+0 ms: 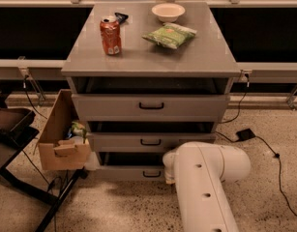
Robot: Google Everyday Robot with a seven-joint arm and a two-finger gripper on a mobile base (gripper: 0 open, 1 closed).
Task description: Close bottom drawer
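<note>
Where the white arm [206, 187] ends, low before the grey cabinet [150, 62]: gripper [168, 176], at the right part of the front of the bottom drawer [124, 172], just beside its small black handle [152, 174] — mostly hidden behind the arm. Slightly open; cannot tell whether touching the front.

Bottom drawer lowest of three, right above the speckled floor [128, 207], with a dark strip above its flat front. Over it the middle drawer [114, 141], then the widest drawer [109, 108] with the larger handle, each under a dark strip of its own.

On the cabinet's top: red soda can [111, 35] upright at the left, green snack bag [169, 35] lying flat near the middle, white bowl [168, 11] behind the bag — all apart from one another.

Against the cabinet's left side, an open cardboard box [58, 139] with a few things inside. On the floor to the right, a black adapter [245, 134] with its cable.
</note>
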